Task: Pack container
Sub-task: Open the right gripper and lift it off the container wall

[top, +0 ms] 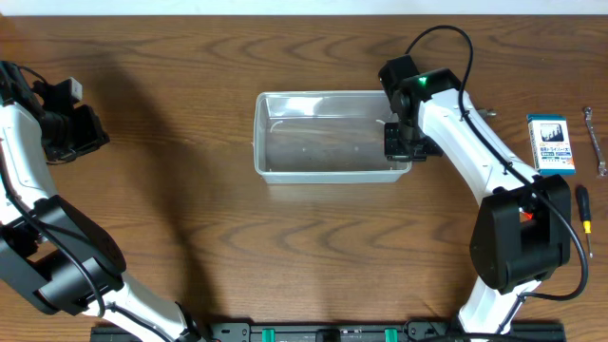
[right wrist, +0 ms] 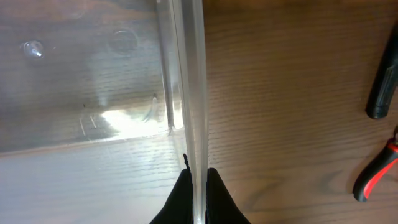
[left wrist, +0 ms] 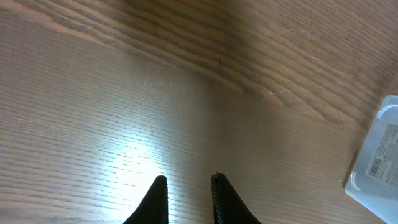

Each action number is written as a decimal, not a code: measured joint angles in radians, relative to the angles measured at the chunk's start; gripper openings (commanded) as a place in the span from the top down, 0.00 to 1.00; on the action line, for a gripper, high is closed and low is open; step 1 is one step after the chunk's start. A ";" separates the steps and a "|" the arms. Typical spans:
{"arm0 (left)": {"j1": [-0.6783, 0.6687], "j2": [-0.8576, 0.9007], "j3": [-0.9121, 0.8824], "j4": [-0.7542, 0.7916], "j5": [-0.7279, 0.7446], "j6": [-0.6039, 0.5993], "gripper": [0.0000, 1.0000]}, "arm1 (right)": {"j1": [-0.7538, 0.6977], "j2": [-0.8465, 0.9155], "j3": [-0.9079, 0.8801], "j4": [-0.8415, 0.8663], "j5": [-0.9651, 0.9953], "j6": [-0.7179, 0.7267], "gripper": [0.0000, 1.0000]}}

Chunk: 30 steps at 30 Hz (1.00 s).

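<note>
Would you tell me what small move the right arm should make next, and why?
Probably drag the container a little to the right, towards the tools. The right gripper is shut on its right wall, it looks empty, and the blue-and-white box, wrench and screwdriver lie well off to its right, so bringing it closer should ease packing.

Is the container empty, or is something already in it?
Empty. In the overhead view, only wood grain shows through the clear floor of the container; the blue-and-white box lies outside it.
</note>
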State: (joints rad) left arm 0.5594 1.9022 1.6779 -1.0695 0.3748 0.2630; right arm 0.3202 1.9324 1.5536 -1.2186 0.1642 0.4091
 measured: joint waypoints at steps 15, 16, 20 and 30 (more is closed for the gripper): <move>0.000 0.000 0.000 0.000 0.000 0.000 0.86 | -0.003 -0.043 -0.010 -0.019 0.013 -0.008 0.79; 0.000 0.000 0.000 -0.002 0.000 0.000 0.86 | -0.003 -0.043 -0.010 -0.018 0.014 -0.009 0.76; 0.000 0.000 0.000 -0.008 0.000 0.000 0.86 | -0.003 -0.043 -0.011 -0.010 0.011 -0.028 0.62; 0.000 0.000 0.000 -0.012 0.000 0.000 0.83 | -0.003 -0.043 -0.012 0.035 -0.007 -0.073 0.50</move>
State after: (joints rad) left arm 0.5594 1.9022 1.6779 -1.0813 0.3748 0.2630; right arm 0.3168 1.8893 1.5417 -1.1831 0.1574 0.3359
